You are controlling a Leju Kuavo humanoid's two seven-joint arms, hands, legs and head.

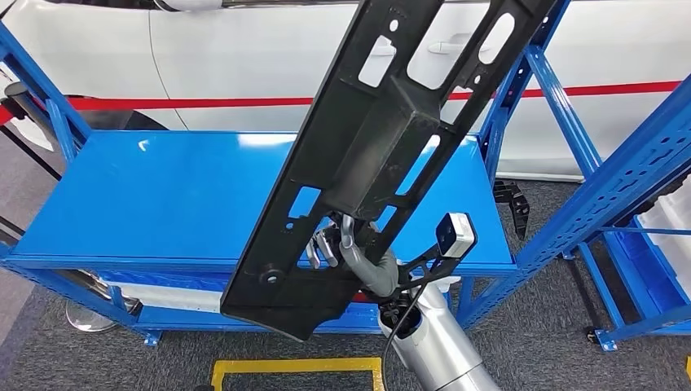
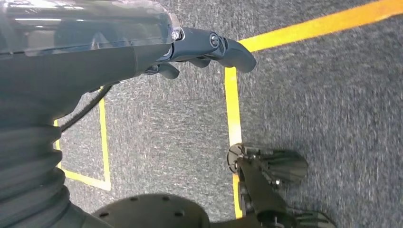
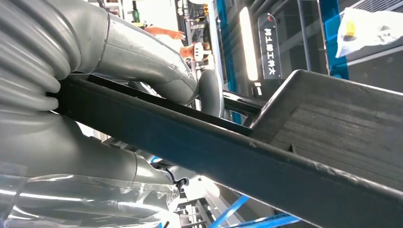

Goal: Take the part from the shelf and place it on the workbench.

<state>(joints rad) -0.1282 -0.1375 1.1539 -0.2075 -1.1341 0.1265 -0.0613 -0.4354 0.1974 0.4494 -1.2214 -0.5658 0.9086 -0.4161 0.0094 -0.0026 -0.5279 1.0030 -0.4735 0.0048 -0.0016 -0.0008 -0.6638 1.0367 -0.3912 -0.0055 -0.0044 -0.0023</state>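
Chinese characters on hanging sign (image 3: 269, 45)

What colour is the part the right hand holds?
Black part, best in the head view.

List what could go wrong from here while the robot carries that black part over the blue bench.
1. The right hand grips the long black part near its lower end, alone; the left hand hangs by the floor. The long overhang could twist or slip in the grip.
2. The part's upper end reaches toward the blue shelf upright and could strike it on a swing.
3. The part is steeply tilted above the workbench; lowering it so may land one end first.
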